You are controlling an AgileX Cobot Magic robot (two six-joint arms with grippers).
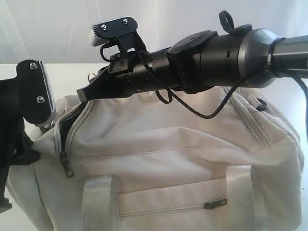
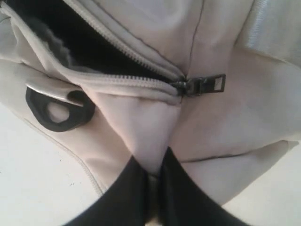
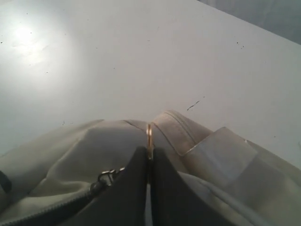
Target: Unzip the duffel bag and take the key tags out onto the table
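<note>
The cream duffel bag (image 1: pixel 183 154) fills the near table (image 3: pixel 117 61). Its top zipper gapes at the left end, showing dark lining (image 2: pixel 80 42). The grey slider and pull (image 2: pixel 200 84) sit at the end of that gap. My left gripper (image 2: pixel 149 165) is shut on a fold of bag fabric just below the slider. My right gripper (image 1: pixel 85 94) reaches across the bag's top to its far left. It is shut (image 3: pixel 149 151) on a thin metal ring (image 3: pixel 149 136), seen edge-on beside another zipper slider (image 3: pixel 108 176). The key tags are hidden.
A black D-ring (image 2: pixel 59 110) sits on the bag's end beside the opening. White webbing handles (image 1: pixel 96 202) and a closed front pocket zipper (image 1: pixel 214 203) face the camera. The right arm's cable (image 1: pixel 202 113) hangs over the bag. Bare white table (image 2: pixel 37 179) lies past the bag's end.
</note>
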